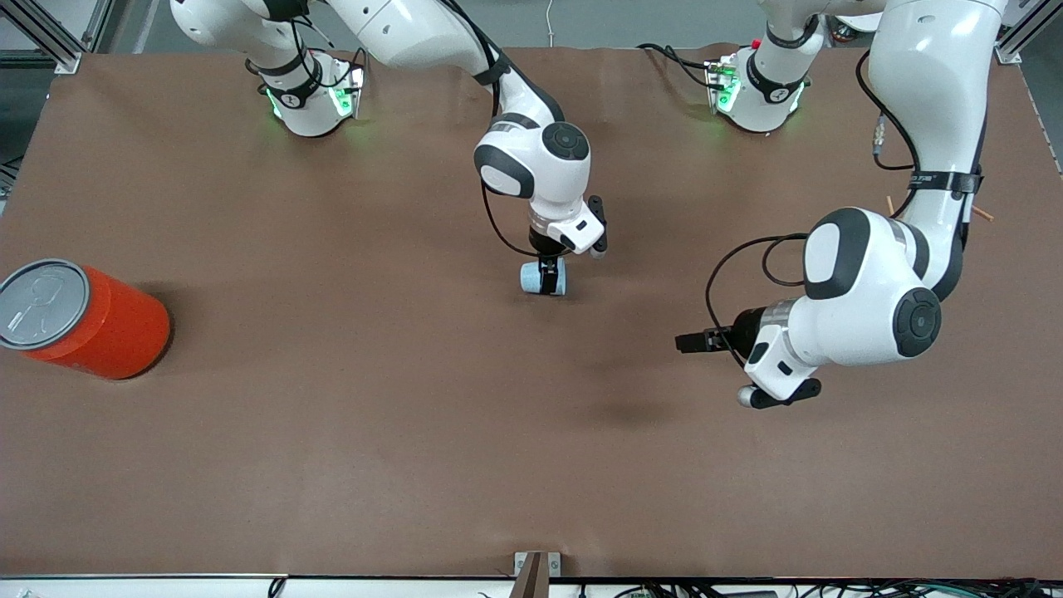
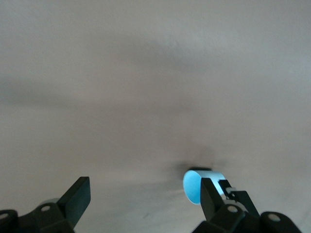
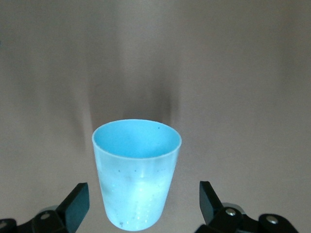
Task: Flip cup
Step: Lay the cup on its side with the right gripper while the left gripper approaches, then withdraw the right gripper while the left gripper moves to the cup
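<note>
The small light-blue cup (image 1: 530, 278) lies on its side on the brown table near the middle. My right gripper (image 1: 547, 277) is down over it, fingers open on either side of the cup and not touching it. In the right wrist view the cup (image 3: 136, 165) sits between the two spread fingertips (image 3: 76, 199). My left gripper (image 1: 683, 341) hangs well above the table toward the left arm's end, open and empty, pointing toward the cup. The left wrist view shows the cup's bright blue inside (image 2: 193, 187) past one of its fingers (image 2: 210, 196).
A large orange canister (image 1: 91, 320) with a grey lid lies at the right arm's end of the table. A small wooden block (image 1: 531, 573) sits at the table edge nearest the front camera. Two thin orange pegs of a stand show near the left arm.
</note>
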